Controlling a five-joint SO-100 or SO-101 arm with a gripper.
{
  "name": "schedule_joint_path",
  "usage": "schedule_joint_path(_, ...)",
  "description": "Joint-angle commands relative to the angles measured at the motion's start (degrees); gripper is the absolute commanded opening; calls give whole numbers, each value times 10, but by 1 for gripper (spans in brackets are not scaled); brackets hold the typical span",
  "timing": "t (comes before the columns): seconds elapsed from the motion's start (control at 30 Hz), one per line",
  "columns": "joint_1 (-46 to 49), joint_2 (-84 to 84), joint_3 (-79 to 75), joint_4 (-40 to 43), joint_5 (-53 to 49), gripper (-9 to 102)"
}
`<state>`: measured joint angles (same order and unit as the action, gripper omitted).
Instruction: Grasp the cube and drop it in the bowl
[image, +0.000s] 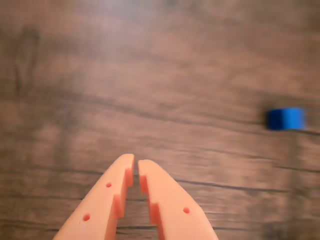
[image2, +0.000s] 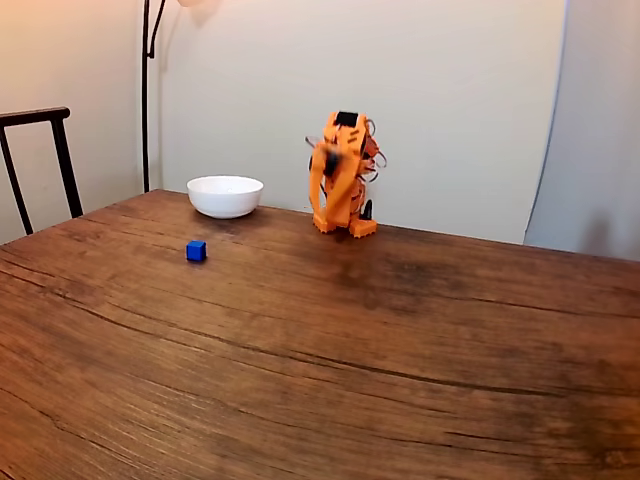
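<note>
Item: my gripper (image: 136, 161). Fingers nearly closed, thin gap between tips, holding nothing; wrist view shows bare wood table (image: 150, 75) beneath.

Item: cube (image: 285, 119). Blue, resting on table, well right of my fingertips in wrist view; untouched. In fixed view cube (image2: 196, 251) sits forward of bowl (image2: 225, 196), apart from it.

Item: bowl. White, near table's far edge, left of my folded arm (image2: 340, 175).

Judgement: reach barely begun; must swing toward cube and spread fingers before descending.
</note>
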<state>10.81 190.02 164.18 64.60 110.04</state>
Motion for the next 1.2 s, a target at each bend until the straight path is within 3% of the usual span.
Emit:
schedule_joint_path(0.0,16,0,-60,-2,-24,0)
schedule_joint_path(0.67,206,-12,-209,-2,-45,0)
schedule_joint_path(1.17,271,-432,-512,-3,27,0)
